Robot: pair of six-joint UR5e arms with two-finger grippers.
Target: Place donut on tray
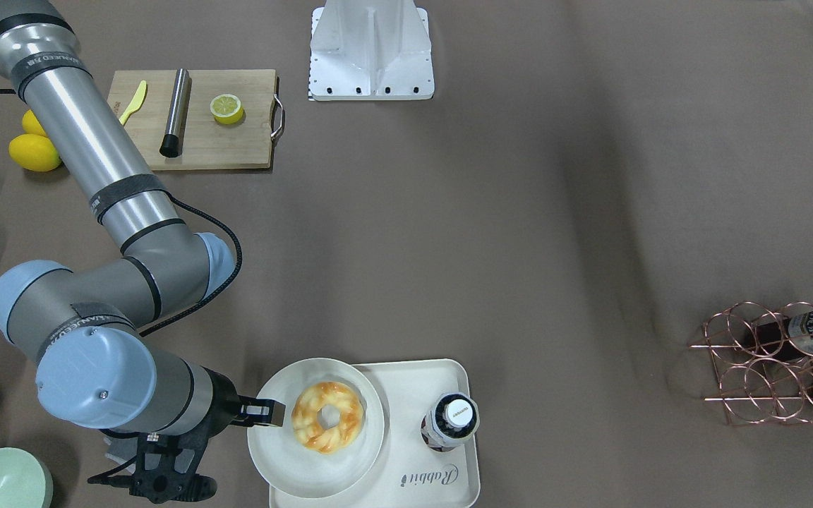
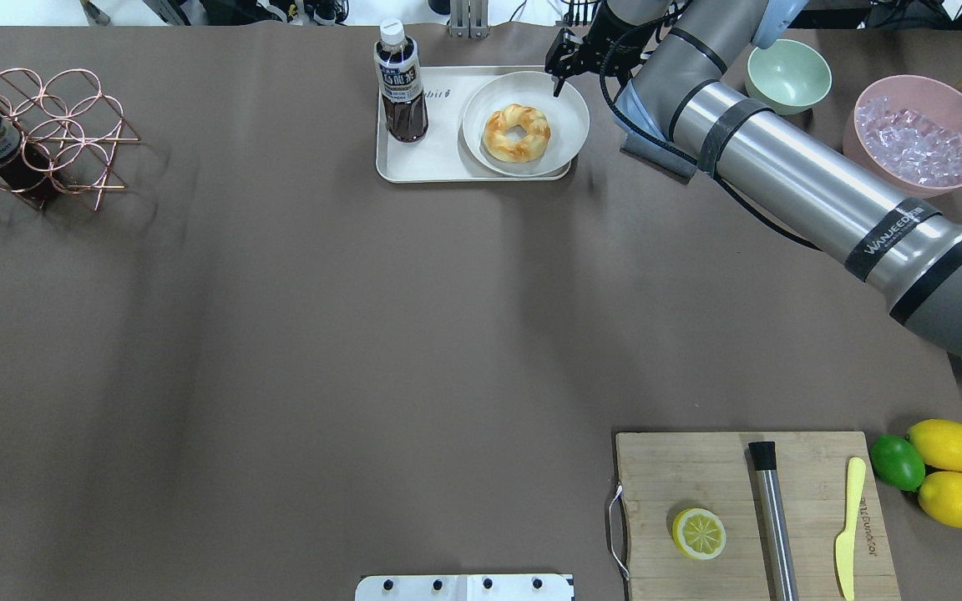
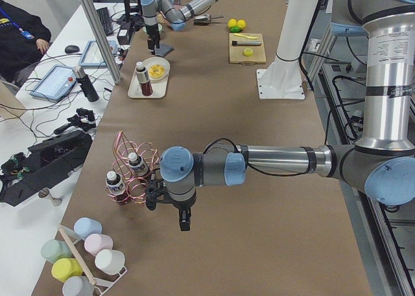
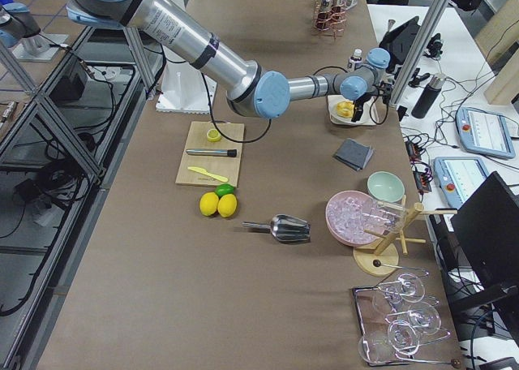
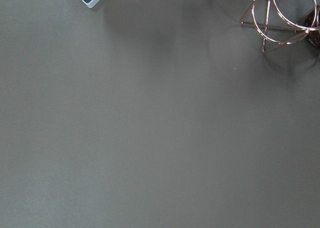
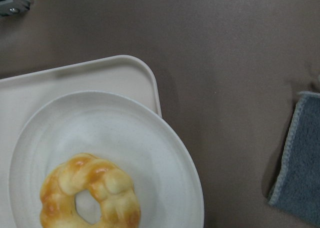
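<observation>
Right tool [image 1: 269, 413] hangs over the near rim of the round plate [image 1: 286, 458]. In the front-facing view its two fingers read as spread, with a small gap and nothing between them. The right wrist view shows no fingers at all, so this reading is tentative. The donut [image 1: 327, 416] lies flat at the plate's centre, just beyond the tool tips and apart from them. The plate rests on the tray [image 1: 413, 384], and its tool-side edge overhangs the tray's rim. A dark bottle [image 1: 450, 421] stands upright on the tray on the far side of the donut from the tool. A grey cloth [image 6: 297, 158] lies on the counter [image 1: 519, 247] behind the tool, away from the tray. Left tool [image 3: 184, 221] shows only in the left side view, pointing down over bare counter beside the copper wire rack [image 3: 133, 172], well apart from the tray. Whether it is spread or pressed together cannot be told.

Judgement: the donut is already carried by the tray by way of the plate, so the placing step looks to be at or near its end. If that counts as placed, the next move calls for a straight lift clear of the plate rim, without nudging the overhanging edge. If the donut must lie on the tray itself, the tool would need to centre over the ring, pinch across one side, and set it down on the bare strip between plate and bottle, which looks narrow.
</observation>
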